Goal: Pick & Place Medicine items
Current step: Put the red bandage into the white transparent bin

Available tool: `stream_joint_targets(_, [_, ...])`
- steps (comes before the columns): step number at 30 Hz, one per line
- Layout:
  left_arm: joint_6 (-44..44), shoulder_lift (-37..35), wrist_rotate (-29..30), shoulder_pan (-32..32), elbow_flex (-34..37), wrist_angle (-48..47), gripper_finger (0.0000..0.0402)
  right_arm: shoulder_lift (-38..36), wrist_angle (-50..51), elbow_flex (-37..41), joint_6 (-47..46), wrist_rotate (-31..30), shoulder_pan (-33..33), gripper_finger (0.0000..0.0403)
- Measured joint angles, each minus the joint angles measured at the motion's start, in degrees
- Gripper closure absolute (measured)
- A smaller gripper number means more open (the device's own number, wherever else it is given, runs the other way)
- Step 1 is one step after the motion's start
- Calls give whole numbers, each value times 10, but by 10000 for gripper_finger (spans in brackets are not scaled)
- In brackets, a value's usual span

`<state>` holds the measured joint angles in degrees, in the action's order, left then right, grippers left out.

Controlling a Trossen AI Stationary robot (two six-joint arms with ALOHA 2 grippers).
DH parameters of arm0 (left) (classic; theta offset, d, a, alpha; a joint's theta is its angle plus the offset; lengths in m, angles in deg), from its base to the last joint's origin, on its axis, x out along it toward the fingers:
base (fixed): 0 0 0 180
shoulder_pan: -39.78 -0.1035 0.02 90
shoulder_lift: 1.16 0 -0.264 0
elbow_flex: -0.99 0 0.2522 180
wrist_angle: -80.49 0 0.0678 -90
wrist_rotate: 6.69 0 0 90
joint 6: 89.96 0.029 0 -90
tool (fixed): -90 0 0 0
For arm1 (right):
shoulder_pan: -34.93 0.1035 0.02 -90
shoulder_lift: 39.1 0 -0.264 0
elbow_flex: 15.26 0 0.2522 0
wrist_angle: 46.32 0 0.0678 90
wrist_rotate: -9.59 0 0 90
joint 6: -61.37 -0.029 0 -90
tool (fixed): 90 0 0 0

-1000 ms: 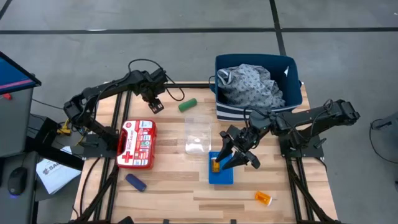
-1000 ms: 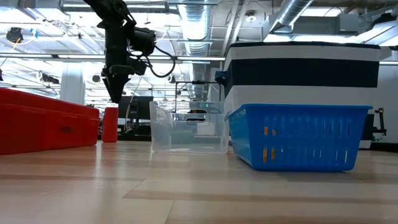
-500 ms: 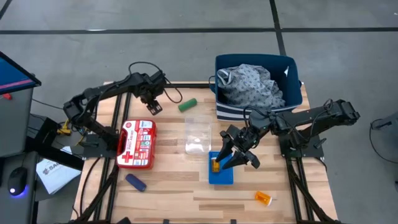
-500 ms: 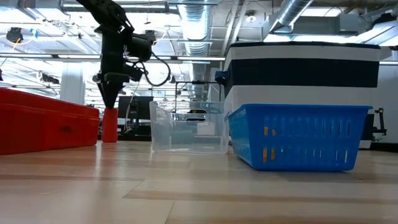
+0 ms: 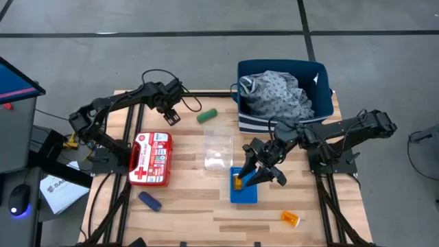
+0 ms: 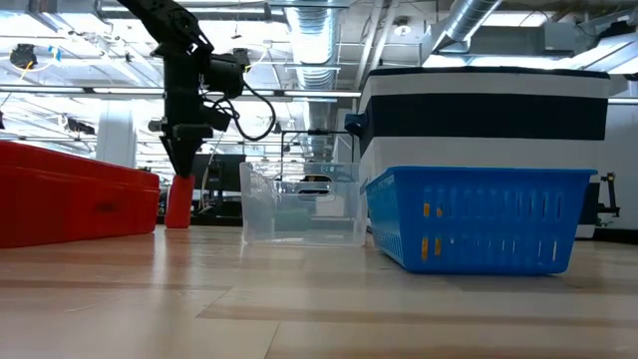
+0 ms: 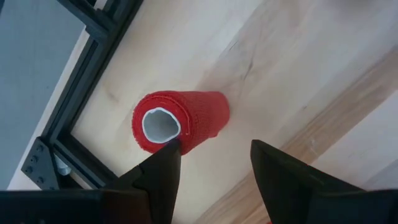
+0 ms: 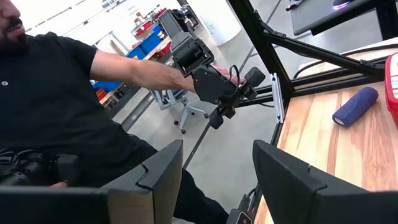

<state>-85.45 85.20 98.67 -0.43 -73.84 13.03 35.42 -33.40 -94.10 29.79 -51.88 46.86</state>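
A red tube (image 7: 186, 121) stands on end near the table's far left corner, its white hollow core facing up; in the low view the red tube (image 6: 180, 202) shows just under my left gripper (image 6: 184, 165). My left gripper (image 7: 211, 162) is open above it, and one fingertip is at the tube's top rim. A green tube (image 5: 207, 115), a dark-blue tube (image 5: 149, 200) and an orange pill bottle (image 5: 291, 219) lie on the table. Another orange bottle (image 5: 237, 182) lies in the blue basket (image 5: 245, 195). My right gripper (image 5: 257, 173) hangs open over that basket. My left gripper comes at the red tube from above, pointing down. One fingertip (image 7: 169, 148) stands at the top rim (image 7: 155, 140) of the tube and the other finger is off to its side. Whether the fingertip touches the rim, I cannot tell. The tube stands on the table.
A red-and-white first-aid case (image 5: 151, 158) lies on the left, near the red tube. A clear container (image 5: 218, 149) sits mid-table. A blue bin with grey patterned cloth (image 5: 285, 96) stands at the far right. A person (image 8: 74, 106) is beyond the table's near edge.
My left gripper has come down toward the red tube, from a little above it to just over its top, staying open. The right arm has kept still.
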Motion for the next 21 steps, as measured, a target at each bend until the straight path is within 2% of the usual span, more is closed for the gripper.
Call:
stream_joint_targets(14, [-2, 0, -5, 0, 0, -16, 233, 0, 2, 0, 0, -1, 0, 212])
stream_joint_targets(21, [-3, -39, -23, 4, 3, -21, 230, 0, 4, 0, 0, -1, -2, 212])
